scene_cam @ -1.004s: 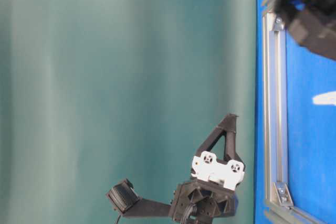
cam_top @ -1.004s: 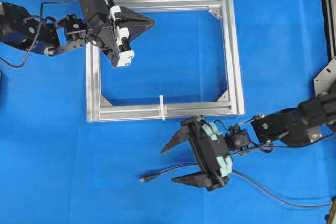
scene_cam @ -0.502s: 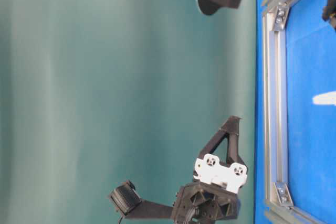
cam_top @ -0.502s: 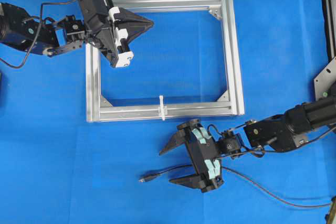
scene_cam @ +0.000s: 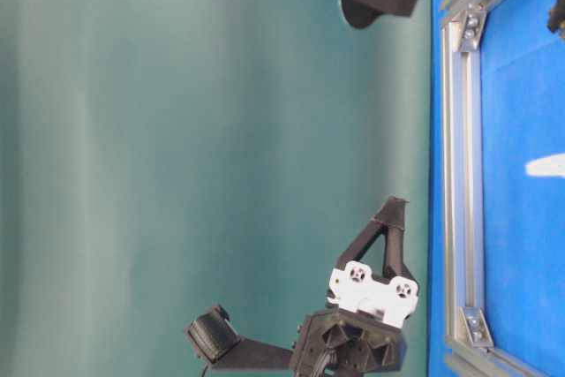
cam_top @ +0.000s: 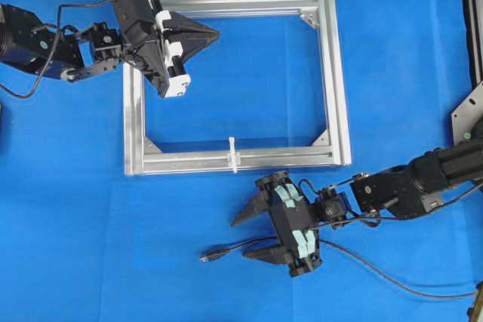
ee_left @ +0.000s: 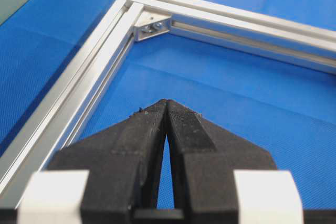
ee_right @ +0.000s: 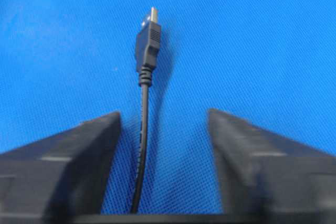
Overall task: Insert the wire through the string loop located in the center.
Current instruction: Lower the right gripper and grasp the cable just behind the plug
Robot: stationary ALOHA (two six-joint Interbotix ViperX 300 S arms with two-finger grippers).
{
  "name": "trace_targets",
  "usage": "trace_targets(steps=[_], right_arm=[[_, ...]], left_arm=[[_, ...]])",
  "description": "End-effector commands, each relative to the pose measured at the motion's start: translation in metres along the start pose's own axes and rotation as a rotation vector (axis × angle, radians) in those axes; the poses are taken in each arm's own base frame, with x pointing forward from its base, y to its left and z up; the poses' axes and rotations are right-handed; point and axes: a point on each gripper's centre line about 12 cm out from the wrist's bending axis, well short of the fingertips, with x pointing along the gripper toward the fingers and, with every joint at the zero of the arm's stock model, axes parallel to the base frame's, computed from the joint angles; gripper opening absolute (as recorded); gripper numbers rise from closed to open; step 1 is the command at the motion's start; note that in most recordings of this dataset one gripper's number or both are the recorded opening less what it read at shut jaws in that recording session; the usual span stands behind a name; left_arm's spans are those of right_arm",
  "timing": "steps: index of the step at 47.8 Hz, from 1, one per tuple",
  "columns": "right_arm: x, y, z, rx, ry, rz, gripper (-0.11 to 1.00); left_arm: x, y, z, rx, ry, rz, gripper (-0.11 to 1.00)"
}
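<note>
Currently the right hand [cam_top: 255,233] sits low over the blue desk [cam_top: 90,209], fingers part open and straddling the wire [ee_right: 140,145]; neither finger touches it, nothing gripped. The wire lies flat on the desk, plug [cam_top: 210,256] pointing left, just below the frame [cam_top: 332,73]. The string loop [cam_top: 233,154] stands upright on the frame's near bar, up-left of the right hand. Left hand [ee_left: 166,102] is fully closed, empty, hovering over the frame's far-left corner.
</note>
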Motion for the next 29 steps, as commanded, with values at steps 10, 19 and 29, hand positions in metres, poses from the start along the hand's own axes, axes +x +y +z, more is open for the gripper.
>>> trace_targets(steps=[10, 19, 29], right_arm=[[-0.0007, 0.0047, 0.0144, -0.013, -0.066, 0.022, 0.04], [-0.0009, 0.0046, 0.0136, -0.013, -0.063, 0.022, -0.01], [-0.0008, 0.0047, 0.0146, -0.013, -0.065, 0.022, -0.01]], left_arm=[[-0.0019, 0.0006, 0.0141, -0.003, -0.034, 0.000, 0.00], [-0.0022, 0.0008, 0.0134, -0.002, -0.031, 0.001, 0.00], [-0.0019, 0.0006, 0.0139, -0.001, -0.032, 0.000, 0.00]])
